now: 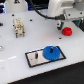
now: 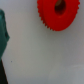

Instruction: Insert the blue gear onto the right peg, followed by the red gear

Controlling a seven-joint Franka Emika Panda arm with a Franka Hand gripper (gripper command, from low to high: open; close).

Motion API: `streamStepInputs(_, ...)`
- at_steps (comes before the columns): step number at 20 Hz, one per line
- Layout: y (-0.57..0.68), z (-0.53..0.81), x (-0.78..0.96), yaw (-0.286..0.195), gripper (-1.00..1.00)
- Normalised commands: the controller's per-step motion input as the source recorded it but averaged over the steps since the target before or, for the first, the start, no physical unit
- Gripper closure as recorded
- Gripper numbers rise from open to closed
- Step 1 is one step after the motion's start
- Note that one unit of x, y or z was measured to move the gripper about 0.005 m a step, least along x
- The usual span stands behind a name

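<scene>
Blue gear (image 1: 51, 52) sits flat at the plate's (image 1: 34, 58) right end, apparently on the right peg, so that step looks done. Red gear (image 1: 67, 32) lies free on the table (image 1: 15, 50), far right. Gripper (image 1: 60, 23) hovers beside it, presumably lining up; finger state not discernible.

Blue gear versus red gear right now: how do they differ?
The blue gear looks wider and flatter; the red gear looks smaller. The blue gear sits on the black-edged light plate at its right end; the red gear lies on the white table, away from the plate. Both are toothed discs.
</scene>
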Motion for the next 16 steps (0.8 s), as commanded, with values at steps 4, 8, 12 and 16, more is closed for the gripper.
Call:
streamStepInputs(4, -0.37, 0.0, 0.16, 0.0, -1.0)
streamStepInputs(8, -0.25, -0.02, 0.06, 0.0, -1.0)
streamStepInputs(12, -0.03, -0.32, -0.2, 0.0, -1.0)
streamStepInputs(16, 0.21, -0.19, -0.15, 0.0, -1.0)
